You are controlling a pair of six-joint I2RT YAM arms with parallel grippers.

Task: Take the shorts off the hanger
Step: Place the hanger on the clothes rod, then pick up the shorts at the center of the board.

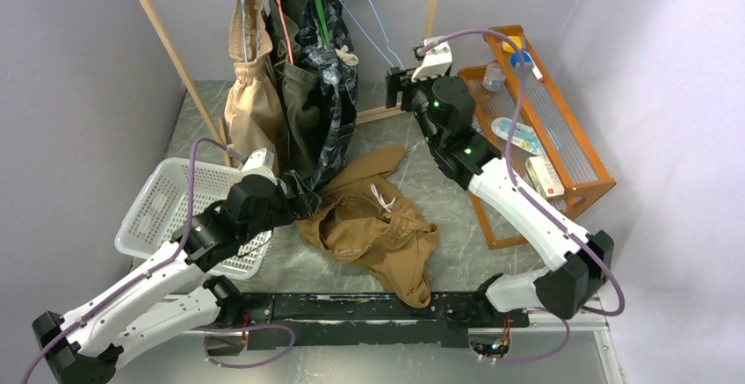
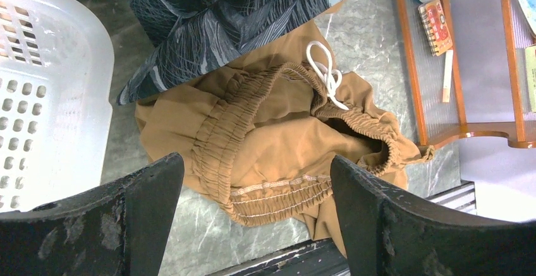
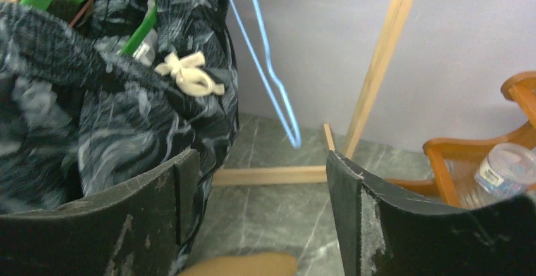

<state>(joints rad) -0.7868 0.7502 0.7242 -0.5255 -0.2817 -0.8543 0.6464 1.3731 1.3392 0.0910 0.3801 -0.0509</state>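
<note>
Three shorts (image 1: 303, 134) hanging just left of spread, empty right jaws: beige (image 1: 250, 98), olive (image 1: 295, 94), navy patterned (image 3: 95, 118) nearest. Tan shorts (image 2: 278, 143) crumpled on bench (image 1: 457, 243), ahead of spread, empty left jaws. Soft, light, floppy; gathered elastic waist probably the firmest hold.

Materials and finishes
Tan shorts (image 2: 284, 143) were soft matt cloth; basket (image 2: 44, 99) was perforated white plastic; surface (image 2: 366, 42) looked smooth, marbled grey; fingers (image 2: 404, 225) were scuffed matt black.

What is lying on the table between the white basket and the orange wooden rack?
The tan brown shorts lie crumpled there, between the white basket and the wooden rack. The top view shows this.
</note>
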